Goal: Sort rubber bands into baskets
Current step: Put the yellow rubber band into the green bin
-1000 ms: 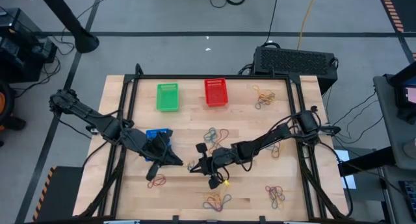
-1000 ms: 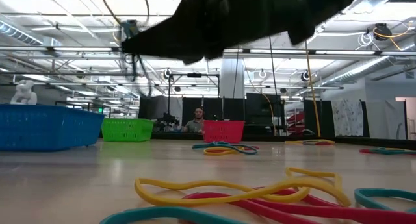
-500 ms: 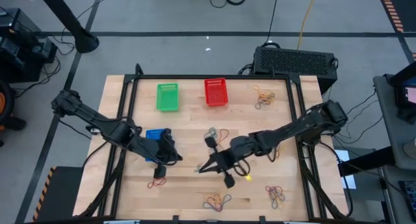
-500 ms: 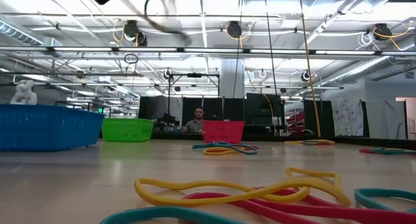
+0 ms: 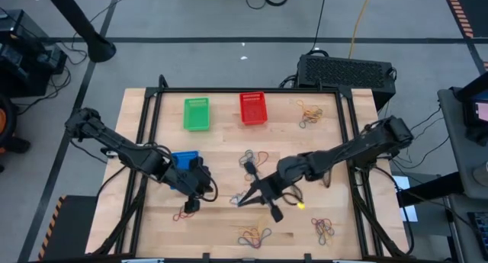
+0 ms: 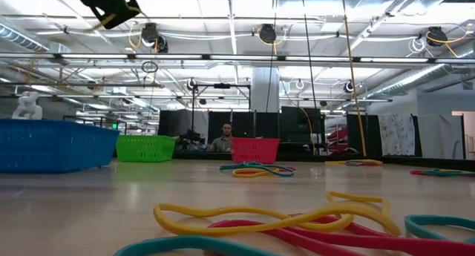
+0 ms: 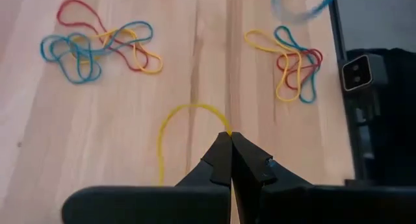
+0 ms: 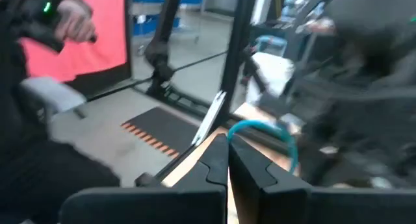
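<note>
The left gripper point(image 7: 230, 141), hanging just beside the blue basket point(image 5: 181, 159), has its jaws pressed together on a yellow rubber band point(image 7: 170, 130); the right gripper point(image 8: 227, 146), over mid-table, pinches a teal band point(image 8: 276, 136). Either thin loop could slip free in transit or snag a basket rim, landing outside. The green basket point(image 5: 196, 113) and red basket point(image 5: 253, 108) sit at the far edge. No readable writing shows.

High: overhead, straight down on whole table point(image 5: 229, 149). Low: tabletop level, close on bands, facing room (shares green basket point(image 6: 145, 148) w/ high). Wrist cams: close, past shut fingers.
</note>
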